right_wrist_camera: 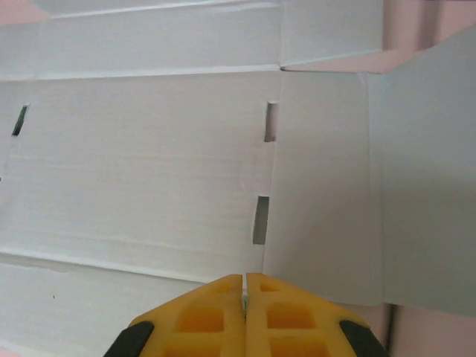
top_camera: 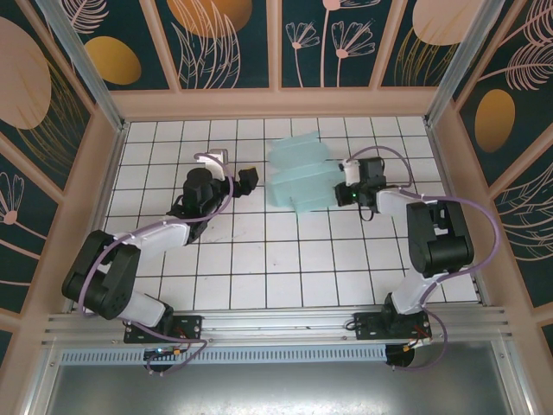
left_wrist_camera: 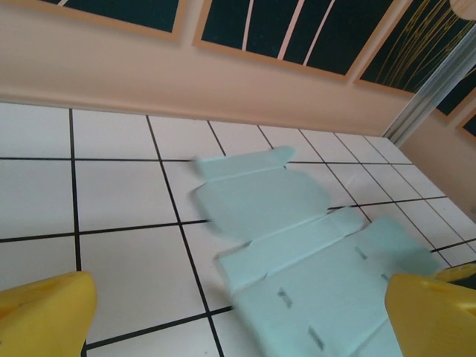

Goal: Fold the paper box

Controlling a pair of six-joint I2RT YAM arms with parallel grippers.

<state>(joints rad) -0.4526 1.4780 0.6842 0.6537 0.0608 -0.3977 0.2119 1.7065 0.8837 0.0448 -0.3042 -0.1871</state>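
Note:
The paper box [top_camera: 301, 175] is a pale blue die-cut sheet lying unfolded at the back middle of the tiled floor, its right side raised. My right gripper [top_camera: 340, 194] is shut on the sheet's right edge. In the right wrist view the yellow fingers [right_wrist_camera: 201, 316] are pressed together with the thin card edge pinched between them, just below a slotted crease of the paper box [right_wrist_camera: 149, 171]. My left gripper [top_camera: 249, 180] hangs open just left of the sheet, apart from it. In the left wrist view the paper box [left_wrist_camera: 297, 245] lies ahead, between the spread yellow fingers [left_wrist_camera: 44, 316].
White tiled floor [top_camera: 259, 259] with black grout lines, enclosed by peach walls [top_camera: 276, 102] at the back and sides. Both arms reach in from the near edge. Bare tiles lie in front of the sheet.

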